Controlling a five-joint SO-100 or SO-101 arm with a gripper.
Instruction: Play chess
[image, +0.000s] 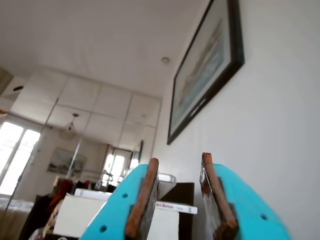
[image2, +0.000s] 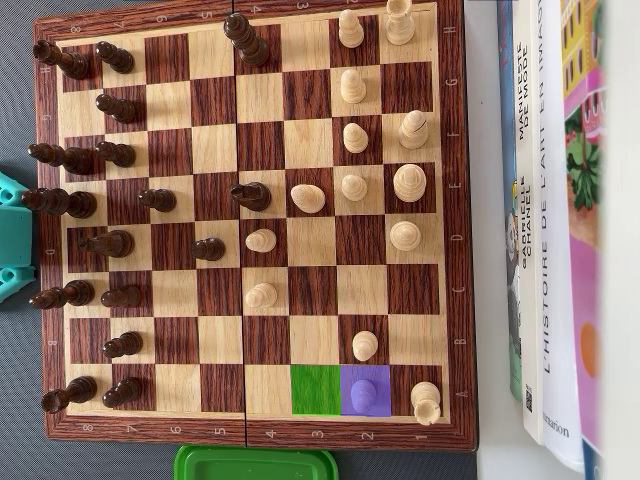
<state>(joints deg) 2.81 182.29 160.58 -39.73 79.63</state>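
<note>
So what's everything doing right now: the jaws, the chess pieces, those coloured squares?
Gripper: jaws open, nothing between them, pointing up at the room rather than the board.
Chessboard: lying flat, game under way.
Dark pieces: mostly along the overhead view's left side, a few advanced.
Light pieces: spread across the right half.
Green square: empty.
Purple square: occupied by a purple-tinted piece.

1. Wrist view: camera rides behind the gripper (image: 181, 200), tilted upward and away from the table; it faces a white wall with a framed picture (image: 205, 65), the ceiling, distant windows and stacked books (image: 175, 207) low in frame; the teal jaws fill the bottom edge at close range
2. Overhead view: fixed camera looks straight down, fairly near, onto the chessboard (image2: 455, 200), which fills most of the frame; books (image2: 545, 230) lie along the right edge, a teal arm part (image2: 12, 240) at the left edge
3. Shared scene: no board in the wrist view; whether its books are the same ones cannot be told
</note>
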